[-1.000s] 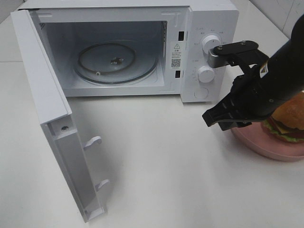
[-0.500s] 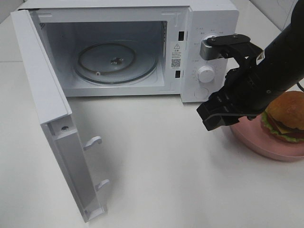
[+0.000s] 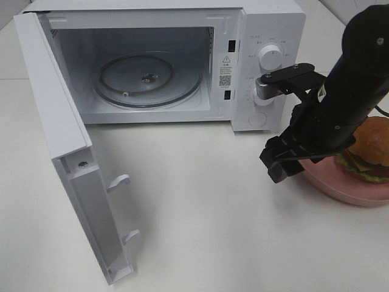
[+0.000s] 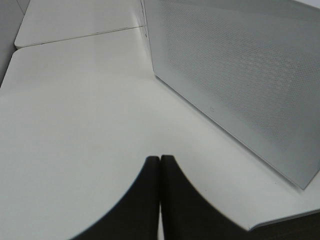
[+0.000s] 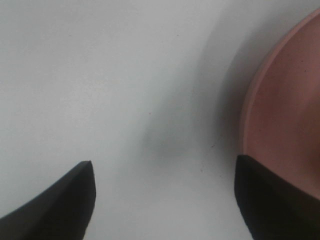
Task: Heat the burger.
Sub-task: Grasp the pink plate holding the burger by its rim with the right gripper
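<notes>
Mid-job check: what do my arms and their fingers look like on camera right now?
The right arm is a glossy black tube carrying a silver-grey bracket under a black plate. The right gripper is blocky and black. The left gripper shows only matte black fingers with curved outer edges; that arm itself is out of view.

A white sticker (image 3: 225,69) on the microwave's (image 3: 267,18) front frame shows a warning triangle above a QR code. Its small print is unreadable. Markings around the upper knob (image 3: 270,58) are too small to read.

Mock kitchen bench: white microwave (image 3: 182,18), pink plate (image 3: 340,190), plain white tabletop (image 3: 213,213).
</notes>
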